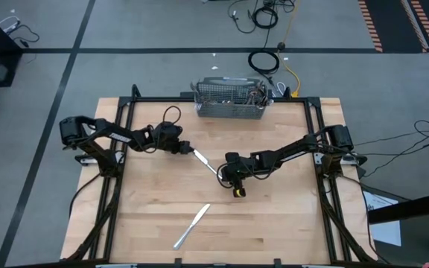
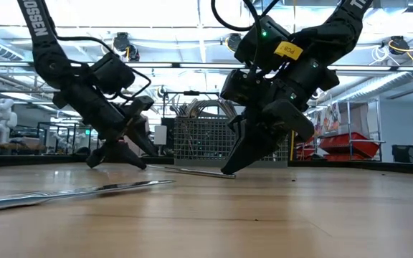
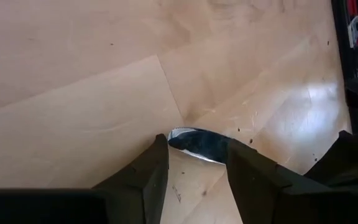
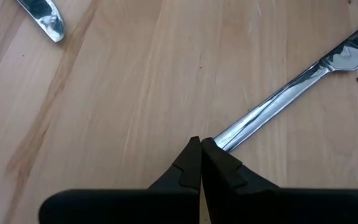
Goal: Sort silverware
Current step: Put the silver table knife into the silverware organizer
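A slim silver utensil [image 1: 205,162] lies flat on the table's middle, between my two grippers. My left gripper [image 1: 187,149] is at its far-left end, and its fingers stand on either side of a rounded shiny end [image 3: 197,144]. My right gripper [image 1: 226,176] is shut, pointing down at the utensil's other end, the slim handle [image 4: 272,106]. A second piece, a table knife [image 1: 192,225], lies loose near the table's near edge and also shows in the low view [image 2: 77,192]. No gripper touches it. My left gripper has the utensil's rounded end [image 3: 188,140] between its two fingers, slanting down from the table's left. That end sits at the tabletop, and the rest lies flat. My right gripper's shut fingertips [image 4: 211,149] stand on the table from above, against the handle's free end [image 4: 225,138]. I cannot tell whether they pinch it.
The grey wire-mesh basket [image 1: 229,104] stands at the table's far edge, with some metal pieces in its right end. Bare wood lies to the left, right and near side of the grippers. Black frame rails [image 1: 118,171] run along both table sides.
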You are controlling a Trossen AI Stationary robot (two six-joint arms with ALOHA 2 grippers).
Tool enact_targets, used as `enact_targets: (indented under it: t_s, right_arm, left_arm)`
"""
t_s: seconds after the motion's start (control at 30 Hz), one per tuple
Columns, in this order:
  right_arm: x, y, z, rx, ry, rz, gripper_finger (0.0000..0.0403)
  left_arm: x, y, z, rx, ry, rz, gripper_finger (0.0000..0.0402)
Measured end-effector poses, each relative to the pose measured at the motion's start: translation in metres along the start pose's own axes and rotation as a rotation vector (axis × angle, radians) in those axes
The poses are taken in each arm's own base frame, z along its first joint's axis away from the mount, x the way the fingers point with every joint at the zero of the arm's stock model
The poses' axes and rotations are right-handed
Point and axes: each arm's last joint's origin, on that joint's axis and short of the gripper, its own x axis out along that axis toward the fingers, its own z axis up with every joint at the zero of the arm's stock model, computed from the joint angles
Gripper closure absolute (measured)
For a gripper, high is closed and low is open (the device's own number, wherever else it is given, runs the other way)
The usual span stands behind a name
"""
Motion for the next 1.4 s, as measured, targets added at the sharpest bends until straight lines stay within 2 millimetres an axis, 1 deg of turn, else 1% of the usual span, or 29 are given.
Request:
enact_targets:
  t_s: [0.13,0.27,0.37,0.53,0.63,0.7,0.8,0.9,1.0,1.07,1.27,1.4]
  right_arm:
    - [0.0,0.0,0.0,-0.016,0.003,0.0,0.0403]
    - [0.0,0.0,0.0,-0.02,0.004,0.003,0.0403]
    - [0.0,0.0,-0.001,-0.02,0.003,0.018,0.0403]
    - [0.0,0.001,-0.001,-0.02,0.013,0.022,0.0403]
    - [0.0,0.002,-0.002,-0.022,0.019,0.024,0.0403]
    - [0.0,0.003,-0.002,-0.03,0.021,0.026,0.0403]
    - [0.0,0.007,-0.002,-0.043,0.029,0.034,0.0403]
    - [0.0,0.012,-0.004,-0.063,0.051,0.054,0.0403]
    - [-0.001,0.014,-0.006,-0.07,0.075,0.058,0.0403]
    - [-0.001,0.015,-0.006,-0.07,0.075,0.063,0.0403]
    - [-0.001,0.015,-0.006,-0.06,0.074,0.059,0.0403]
    - [-0.001,0.015,-0.006,-0.059,0.074,0.059,0.0403]
  left_arm:
    - [0.008,-0.001,0.004,0.0,-0.041,-0.056,0.0237]
    - [0.014,-0.005,0.007,0.032,-0.028,-0.085,0.0237]
    - [0.015,-0.007,0.008,0.081,-0.01,-0.096,0.0237]
    - [0.013,-0.003,0.011,0.075,0.015,-0.055,0.0237]
    - [0.01,-0.001,0.013,0.128,-0.022,0.003,0.0237]
    - [0.007,0.003,0.021,0.159,-0.067,0.061,0.0238]
    - [0.003,0.005,0.034,0.143,-0.07,0.079,0.0238]
    - [-0.001,0.009,0.045,0.103,-0.051,0.051,0.0238]
    - [-0.004,0.01,0.051,0.093,-0.012,-0.006,0.0237]
    - [-0.004,0.011,0.05,0.111,0.035,-0.049,0.0237]
    - [-0.005,0.014,0.044,0.111,0.122,-0.034,0.0237]
    - [-0.005,0.015,0.042,0.121,0.143,-0.035,0.0237]
